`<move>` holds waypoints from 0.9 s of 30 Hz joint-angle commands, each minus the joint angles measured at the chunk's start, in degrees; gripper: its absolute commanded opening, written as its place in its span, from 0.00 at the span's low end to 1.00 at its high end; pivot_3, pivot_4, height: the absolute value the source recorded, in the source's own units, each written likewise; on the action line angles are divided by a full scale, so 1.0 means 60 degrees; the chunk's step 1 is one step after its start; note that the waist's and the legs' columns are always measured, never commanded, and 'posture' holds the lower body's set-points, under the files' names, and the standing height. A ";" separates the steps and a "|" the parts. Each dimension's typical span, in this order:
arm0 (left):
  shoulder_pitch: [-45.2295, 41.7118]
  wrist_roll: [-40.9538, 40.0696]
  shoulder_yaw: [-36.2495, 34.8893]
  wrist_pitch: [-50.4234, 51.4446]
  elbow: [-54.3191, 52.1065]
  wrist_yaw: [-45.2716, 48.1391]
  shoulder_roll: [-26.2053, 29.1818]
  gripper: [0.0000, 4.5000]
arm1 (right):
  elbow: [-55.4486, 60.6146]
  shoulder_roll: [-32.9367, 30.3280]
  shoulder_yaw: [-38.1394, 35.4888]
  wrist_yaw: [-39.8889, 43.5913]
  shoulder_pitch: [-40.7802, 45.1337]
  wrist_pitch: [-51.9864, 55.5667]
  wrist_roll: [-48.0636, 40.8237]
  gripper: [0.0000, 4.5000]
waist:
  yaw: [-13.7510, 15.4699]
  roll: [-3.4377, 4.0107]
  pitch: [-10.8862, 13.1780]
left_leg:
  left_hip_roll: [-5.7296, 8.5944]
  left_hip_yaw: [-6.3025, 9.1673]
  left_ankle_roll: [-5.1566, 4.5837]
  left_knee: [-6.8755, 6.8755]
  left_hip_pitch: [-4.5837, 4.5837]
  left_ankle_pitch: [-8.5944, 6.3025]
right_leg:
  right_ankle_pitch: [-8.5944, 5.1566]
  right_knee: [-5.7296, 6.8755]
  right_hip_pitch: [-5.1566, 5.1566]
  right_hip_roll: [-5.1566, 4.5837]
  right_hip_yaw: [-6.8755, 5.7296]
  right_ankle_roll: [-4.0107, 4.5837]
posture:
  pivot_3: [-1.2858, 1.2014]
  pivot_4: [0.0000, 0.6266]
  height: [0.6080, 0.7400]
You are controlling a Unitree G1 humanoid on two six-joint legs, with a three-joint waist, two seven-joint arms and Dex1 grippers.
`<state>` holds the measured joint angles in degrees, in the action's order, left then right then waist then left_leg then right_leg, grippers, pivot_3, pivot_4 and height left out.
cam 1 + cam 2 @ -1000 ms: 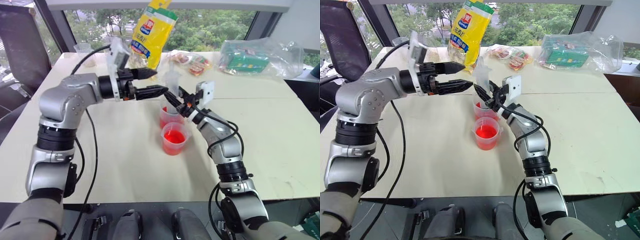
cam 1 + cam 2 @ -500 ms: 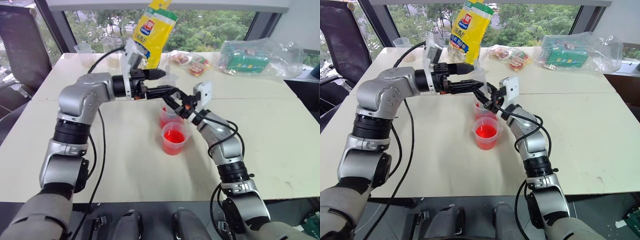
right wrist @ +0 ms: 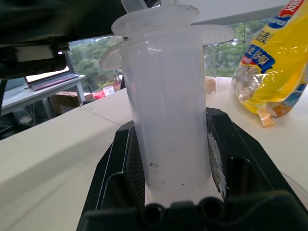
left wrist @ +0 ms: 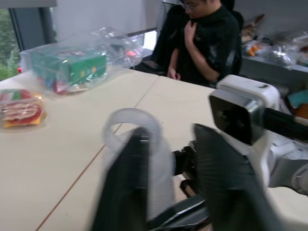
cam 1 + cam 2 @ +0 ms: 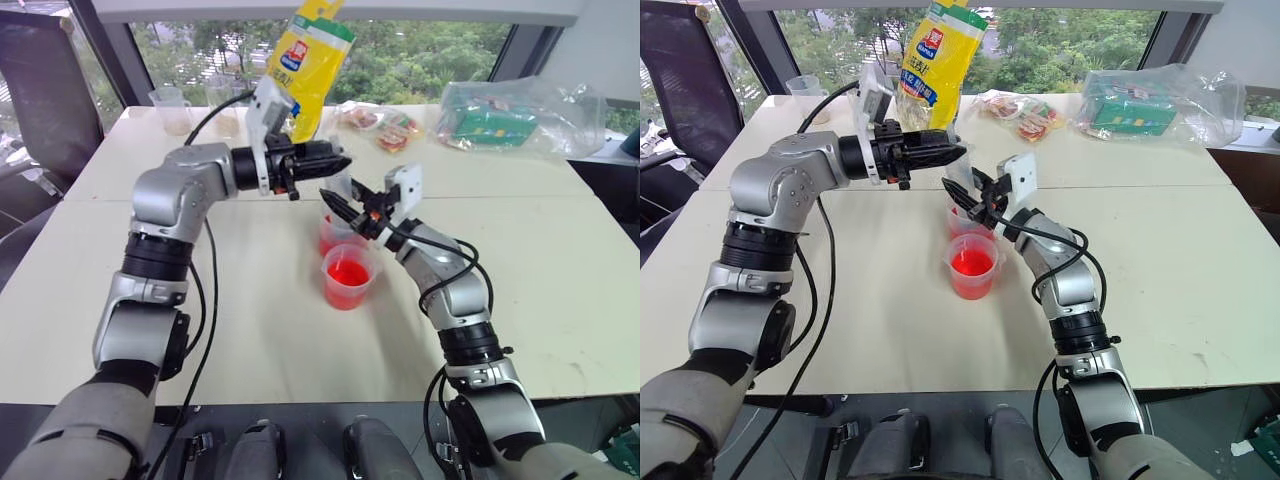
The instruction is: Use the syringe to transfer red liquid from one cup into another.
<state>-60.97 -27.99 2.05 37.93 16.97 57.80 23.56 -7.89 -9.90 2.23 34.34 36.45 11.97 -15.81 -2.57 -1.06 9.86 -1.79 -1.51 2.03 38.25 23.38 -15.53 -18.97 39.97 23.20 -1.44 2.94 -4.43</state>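
The syringe is standing almost upright over the far cup, the one behind the near cup, and both cups are holding red liquid. The right gripper is squeezing the thick clear barrel, with its two black fingers pressing on either side of it, so its jaws are closed tight on the syringe. The syringe is looking light and stiff, made of smooth plastic that could slip if the squeeze is weak. The fat barrel seems the best place to hold it steady, and the plunger top seems the best place to pull or push. The left gripper is reaching in level from the side, up at the plunger top. Its jaws are nearly together, and they are still closing, but not yet pinching the white plunger end. The cups are thin and light, so a bump could tip them and spill red water on the table. A yellow bag is standing behind the arms, well apart from the cups
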 commanded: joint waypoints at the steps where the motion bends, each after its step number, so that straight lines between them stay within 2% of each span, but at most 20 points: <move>1: -0.0210 -0.0102 0.0067 -0.0031 -0.0290 0.0195 -0.0203 0.01 | -0.0018 0.0016 0.0144 -0.0023 -0.0005 0.0149 0.0089 0.31 | 0.0005 -0.0001 0.0000 | 0.0000 0.0000 0.0000 0.0000 0.0000 0.0000 | 0.0000 0.0000 0.0000 0.0000 0.0000 0.0000 | 0.52 0.24 1.00; 27: -0.1601 0.0292 -0.0650 -0.0805 0.0651 0.0018 -0.0160 0.01 | -0.0114 -0.0418 0.0585 0.0422 -0.0148 0.1003 0.0191 0.31 | 0.0008 0.0000 0.0000 | 0.0002 0.0000 0.0000 -0.0002 0.0004 0.0000 | 0.0000 -0.0004 0.0003 0.0000 0.0000 0.0000 | 0.52 0.24 1.00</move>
<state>-65.50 -25.44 1.56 37.26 23.63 58.62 22.11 -7.04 -12.32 2.61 35.19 37.33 15.83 -15.91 -2.52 -1.06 9.86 -1.78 -1.51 2.03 38.23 23.40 -15.53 -18.97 39.95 23.22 -1.45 2.94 -4.44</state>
